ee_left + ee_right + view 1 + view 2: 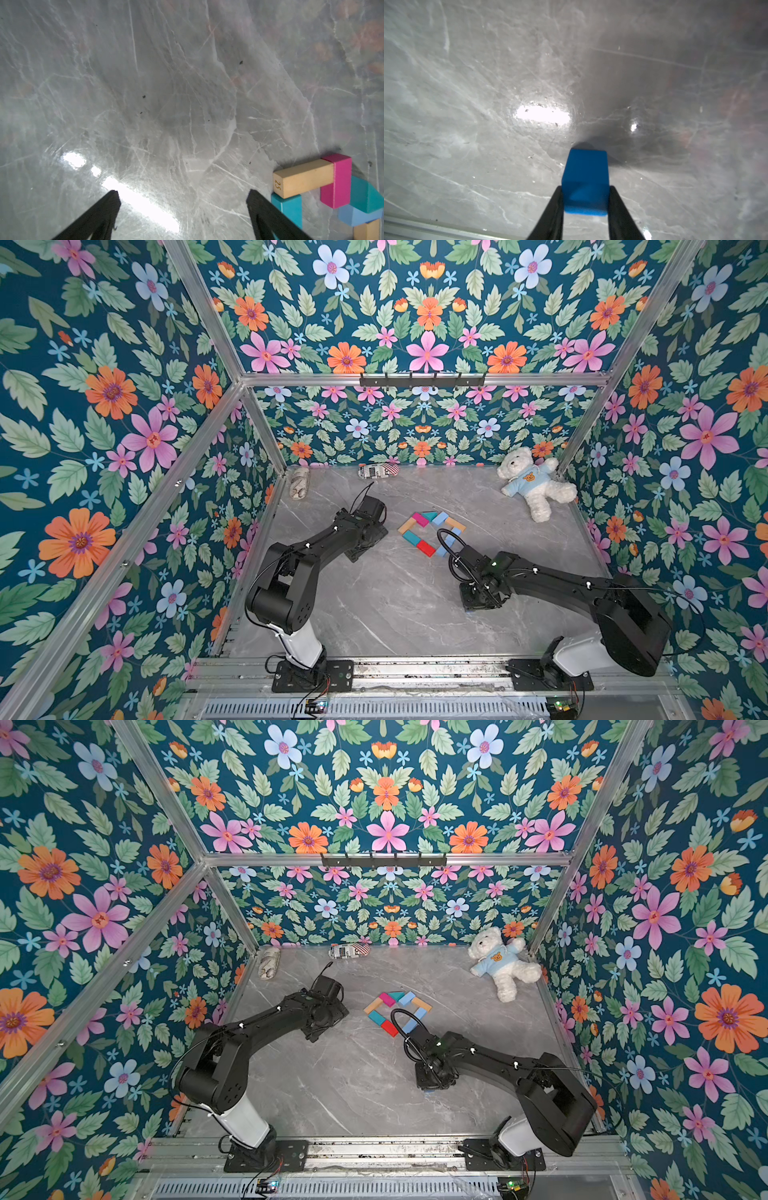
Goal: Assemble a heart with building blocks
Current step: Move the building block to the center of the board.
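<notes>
Right jaws clamp dark blue cube [585, 182] on desk [467, 104]; left jaws wide, empty. Only cube's near part held: it may twist out on lifting.

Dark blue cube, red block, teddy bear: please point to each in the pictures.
dark blue cube [585, 172]: right wrist view, on its lighter face.
red block [425, 548]: in a top view, on its top face.
teddy bear [522, 482]: in a top view, on its blue shirt.

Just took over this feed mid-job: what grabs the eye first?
The loud floral walls aside, a hollow multicoloured block heart lies in the middle of the grey table. The right end effector grips a dark blue cube nearer the front edge, and a white teddy bear sprawls in the far right corner.
</notes>
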Tool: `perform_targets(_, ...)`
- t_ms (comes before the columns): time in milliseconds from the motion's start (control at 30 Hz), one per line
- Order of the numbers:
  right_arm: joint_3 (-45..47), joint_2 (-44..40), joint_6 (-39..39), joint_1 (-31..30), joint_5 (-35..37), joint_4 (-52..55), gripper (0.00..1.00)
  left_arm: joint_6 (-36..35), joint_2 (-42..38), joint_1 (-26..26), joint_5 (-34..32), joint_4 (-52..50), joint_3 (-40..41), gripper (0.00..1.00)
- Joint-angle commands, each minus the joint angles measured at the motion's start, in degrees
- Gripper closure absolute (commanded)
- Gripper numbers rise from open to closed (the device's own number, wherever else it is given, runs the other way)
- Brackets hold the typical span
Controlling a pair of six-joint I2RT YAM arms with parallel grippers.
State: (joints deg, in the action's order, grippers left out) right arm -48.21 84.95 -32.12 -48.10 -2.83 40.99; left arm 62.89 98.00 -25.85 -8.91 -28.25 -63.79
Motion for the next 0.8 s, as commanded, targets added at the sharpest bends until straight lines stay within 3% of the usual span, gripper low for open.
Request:
perform_targets(0,-1.3,1.3,2.1,-0.3,2.6,2.0,0.72,0.0,0.2,0.2,-0.3,-0.3,-0.1,0.01)
perform_targets(133,-2.7,2.0,3.6,-0.6,3.8,2.8,0.79,0.0,0.2,0.2,-0.4,-0.3,0.1,0.01)
perform_targets(433,-13.3,9.3,15.7,-0.6,10.2,7.0,0.78,0.2,-0.1,0.3,-0.5,0.0,0.9,0.01)
perform_targets(767,-23.9,19.6,25.2,-0.5,8.0,6.9,0.78,0.7,-2.2,0.7,-1.0,0.2,2.9,0.01)
